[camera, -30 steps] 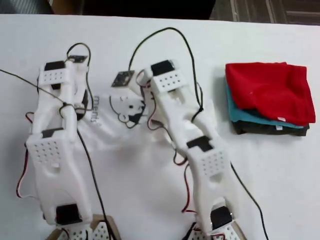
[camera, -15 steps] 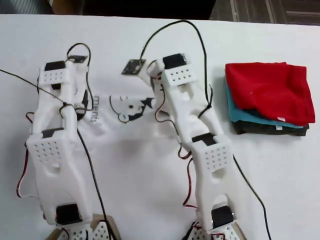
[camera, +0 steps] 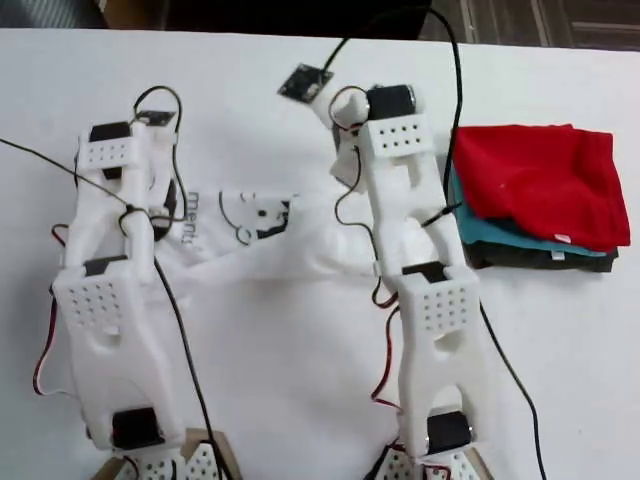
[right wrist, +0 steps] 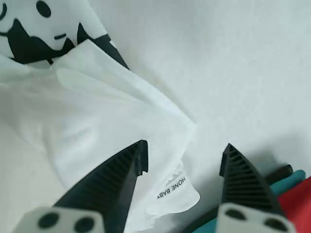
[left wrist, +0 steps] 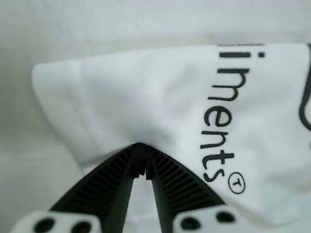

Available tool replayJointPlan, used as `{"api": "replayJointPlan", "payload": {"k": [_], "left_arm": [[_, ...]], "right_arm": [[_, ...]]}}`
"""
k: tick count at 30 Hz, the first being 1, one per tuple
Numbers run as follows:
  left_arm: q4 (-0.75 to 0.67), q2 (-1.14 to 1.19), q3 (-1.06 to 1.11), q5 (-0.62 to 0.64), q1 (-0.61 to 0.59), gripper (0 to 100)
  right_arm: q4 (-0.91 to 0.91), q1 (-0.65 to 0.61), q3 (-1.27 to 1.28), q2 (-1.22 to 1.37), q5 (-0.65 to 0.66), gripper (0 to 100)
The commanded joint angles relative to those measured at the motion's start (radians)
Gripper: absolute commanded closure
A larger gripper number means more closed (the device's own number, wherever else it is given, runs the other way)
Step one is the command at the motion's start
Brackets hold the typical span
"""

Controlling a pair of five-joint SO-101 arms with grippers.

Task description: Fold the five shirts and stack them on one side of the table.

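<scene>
The high camera is looking down over the white worktop (camera: 560, 380); both wrist cameras are closely facing the same white printed cloth shirt (left wrist: 146, 97).

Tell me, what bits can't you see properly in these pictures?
- High view: the left arm covers one side of the white shirt.
- High view: the red shirt and teal shirt cover most of the dark shirt below; its fold is hidden.
- Left wrist view: the print runs off the picture's edge.
- Right wrist view: the stack is cut off at the corner, behind one jaw.
</scene>
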Motion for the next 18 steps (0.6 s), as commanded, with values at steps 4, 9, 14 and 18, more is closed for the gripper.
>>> {"api": "replayJointPlan", "payload": {"k": [4,9,14,18], "left_arm": [[-0.049,0.006,0.002,0.005,0.009,97],[-0.049,0.006,0.002,0.005,0.009,97],[-0.049,0.006,0.002,0.003,0.009,97],[-0.049,0.006,0.002,0.003,0.009,97]], "right_arm": [[0.013,-0.067,0.127,-0.140,-0.100,82.0],[-0.008,-0.197,0.437,-0.255,-0.157,97.1],[-0.217,-0.245,0.560,-0.266,-0.199,93.3],[-0.286,-0.274,0.568,-0.242,-0.261,93.3]]}}
